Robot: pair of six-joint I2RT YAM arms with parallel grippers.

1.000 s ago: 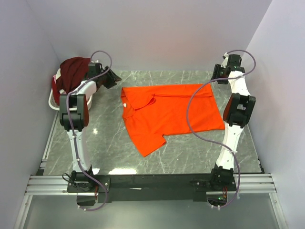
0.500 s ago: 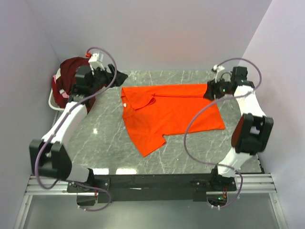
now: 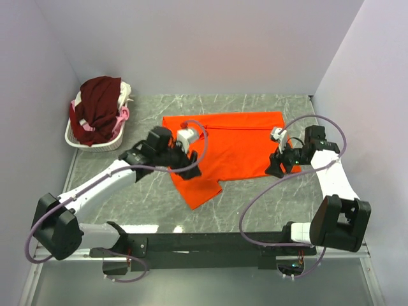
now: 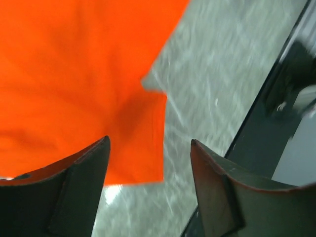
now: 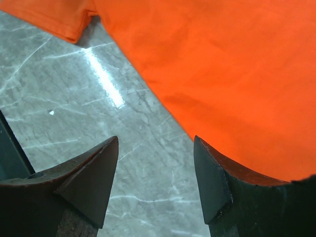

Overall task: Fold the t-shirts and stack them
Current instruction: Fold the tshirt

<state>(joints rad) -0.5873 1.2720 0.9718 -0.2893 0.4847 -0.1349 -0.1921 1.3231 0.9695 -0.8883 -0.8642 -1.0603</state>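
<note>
A bright orange t-shirt [image 3: 236, 143] lies spread flat on the marble table, with one sleeve pointing toward the near edge. My left gripper [image 3: 191, 171] hovers open over that near sleeve. In the left wrist view the sleeve's corner [image 4: 148, 168] shows between the fingers, and nothing is held. My right gripper [image 3: 274, 169] stands open at the shirt's near right hem. In the right wrist view the hem [image 5: 222, 64] runs diagonally past the right finger, and bare marble lies between the jaws. A dark maroon t-shirt [image 3: 99, 102] is heaped with pink [image 3: 121, 116] and white [image 3: 125, 89] cloth at the back left.
The white wire basket [image 3: 80, 141] holding the heaped shirts stands against the left wall. A black frame rail [image 3: 204, 243] runs along the table's near edge and also shows at the right of the left wrist view [image 4: 276, 123]. White walls close in the back and sides.
Both arms have swung from the shirt's far corners toward the near side: the left to the near sleeve, the right to the near right hem. The orange shirt has not moved.
</note>
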